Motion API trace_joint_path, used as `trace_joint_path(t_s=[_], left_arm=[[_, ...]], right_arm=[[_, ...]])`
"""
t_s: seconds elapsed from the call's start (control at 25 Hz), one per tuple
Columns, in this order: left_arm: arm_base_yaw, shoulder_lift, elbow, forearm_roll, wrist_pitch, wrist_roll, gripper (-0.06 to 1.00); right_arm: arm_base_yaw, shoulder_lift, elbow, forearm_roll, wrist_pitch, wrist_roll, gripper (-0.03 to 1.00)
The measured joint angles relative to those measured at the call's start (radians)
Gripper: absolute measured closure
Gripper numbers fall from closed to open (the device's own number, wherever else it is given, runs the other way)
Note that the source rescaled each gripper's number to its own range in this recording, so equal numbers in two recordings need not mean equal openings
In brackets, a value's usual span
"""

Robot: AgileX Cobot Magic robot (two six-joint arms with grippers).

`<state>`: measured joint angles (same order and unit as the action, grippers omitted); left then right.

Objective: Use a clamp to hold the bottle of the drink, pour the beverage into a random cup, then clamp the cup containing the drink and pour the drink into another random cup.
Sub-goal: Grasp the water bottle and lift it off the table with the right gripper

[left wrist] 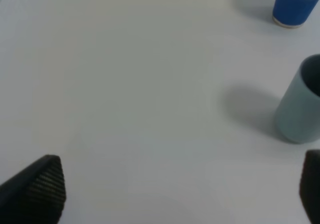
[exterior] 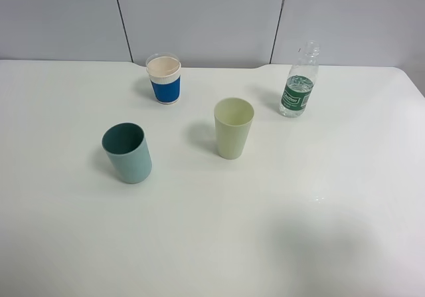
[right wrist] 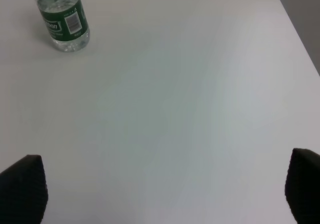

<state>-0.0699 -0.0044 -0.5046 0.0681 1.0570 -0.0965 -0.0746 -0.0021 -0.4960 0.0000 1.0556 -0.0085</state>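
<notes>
Over at the far right of the white table (exterior: 279, 237) stands the clear bottle (exterior: 299, 84) with its green label, upright and holding some clear liquid. Well apart from it are three upright cups: a blue-sleeved paper cup (exterior: 165, 79) at the back, a pale green cup (exterior: 234, 128) near the middle and a teal cup (exterior: 127, 153) nearer the left, all looking empty from here. The left gripper (left wrist: 180, 186) and right gripper (right wrist: 165, 186) both hang with jaws spread wide, grasping nothing.
</notes>
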Motion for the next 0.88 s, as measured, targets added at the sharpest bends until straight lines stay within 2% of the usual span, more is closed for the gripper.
trace_joint_path(t_s=[0.88], left_arm=[[0.0,0.0,0.0,0.0,0.0,0.0,0.11]], right_arm=[[0.0,0.0,0.0,0.0,0.0,0.0,0.08]])
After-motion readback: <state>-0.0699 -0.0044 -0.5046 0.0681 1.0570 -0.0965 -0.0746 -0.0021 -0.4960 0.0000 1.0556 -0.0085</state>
